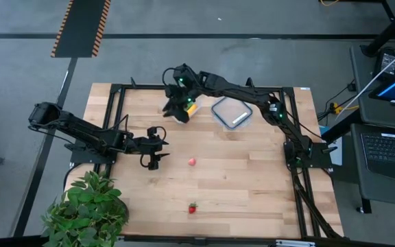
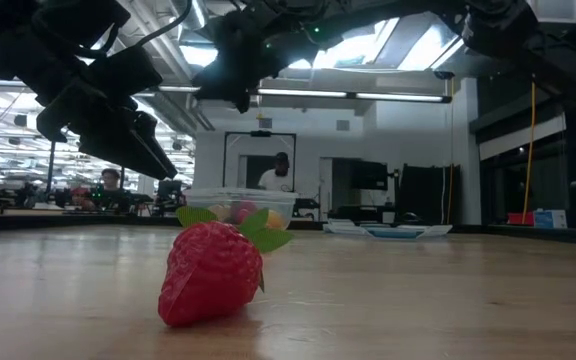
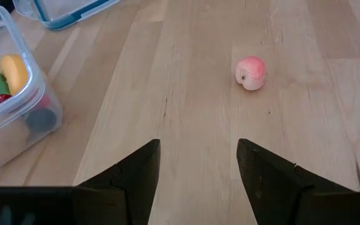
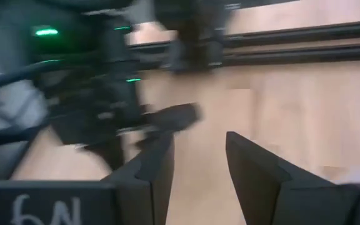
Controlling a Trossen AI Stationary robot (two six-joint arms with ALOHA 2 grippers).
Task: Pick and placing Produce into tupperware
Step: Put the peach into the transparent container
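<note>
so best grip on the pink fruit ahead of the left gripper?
Take the pink fruit across its round middle, from straight above. It lies alone on the bare table, free on every side. The left gripper is open, empty and facing it.

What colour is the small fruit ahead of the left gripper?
Pink peach, clearest in the left wrist view.
</note>
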